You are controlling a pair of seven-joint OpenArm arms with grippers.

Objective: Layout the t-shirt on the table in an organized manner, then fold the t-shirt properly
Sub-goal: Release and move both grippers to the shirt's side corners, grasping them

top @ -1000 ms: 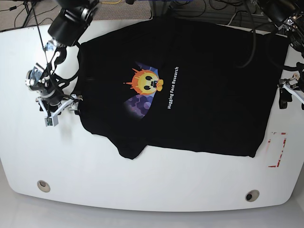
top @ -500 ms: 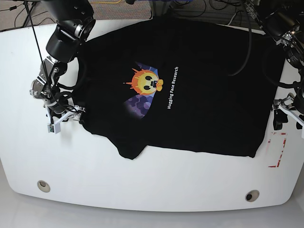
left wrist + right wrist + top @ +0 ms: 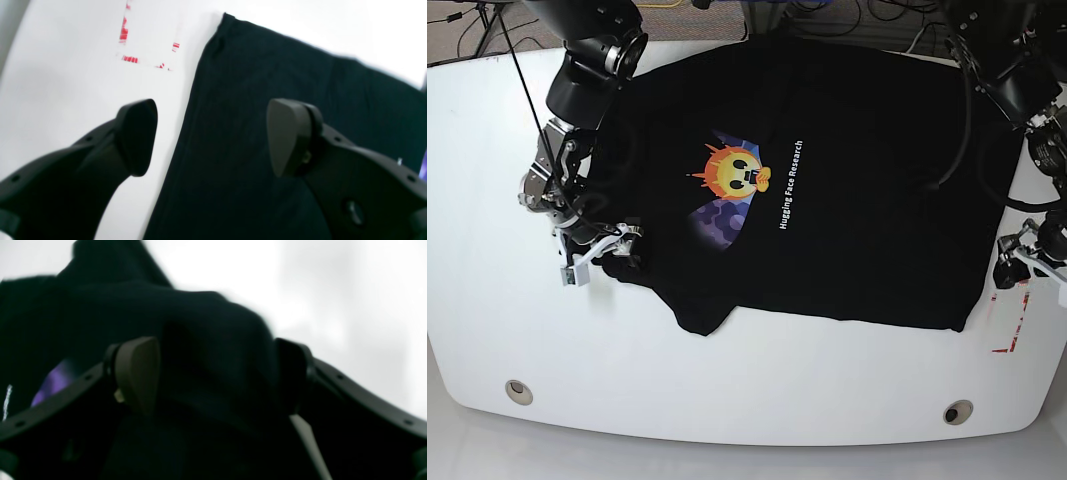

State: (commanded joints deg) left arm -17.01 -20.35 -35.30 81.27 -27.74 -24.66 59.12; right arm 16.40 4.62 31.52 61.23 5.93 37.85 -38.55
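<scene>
The black short-sleeved cloth t-shirt with the yellow-orange smiling face, purple patch and white lettering (image 3: 807, 180) lies spread across the far middle of the large white smooth table (image 3: 727, 390), its print turned sideways. It lies mostly flat, though the near-left sleeve is bunched and the near edge runs unevenly. It looks light, limp and thin, so it should drape and stretch rather than hold a shape. A pinch at a hem corner or a sleeve edge would likely grip best; a single layer lying flat may be hard to lift off the smooth top.

At the left of the scene, the right gripper (image 3: 599, 252) sits over the sleeve. In its wrist view a raised fold of dark cloth lies between its pads (image 3: 138, 373), which stand apart, so it is spread around the fold and not yet closed on it. At the right of the scene, the left gripper (image 3: 1025, 262) is released and holds nothing. In its wrist view one fingertip is over the white top and the other over the cloth, straddling the straight hem.

A red-marked patch (image 3: 1012, 312) lies just beside that hem corner. Two round grey holes (image 3: 519, 391) sit near the front edge, well apart from the shirt. Dark cables hang over the far-right cloth and could snag it.
</scene>
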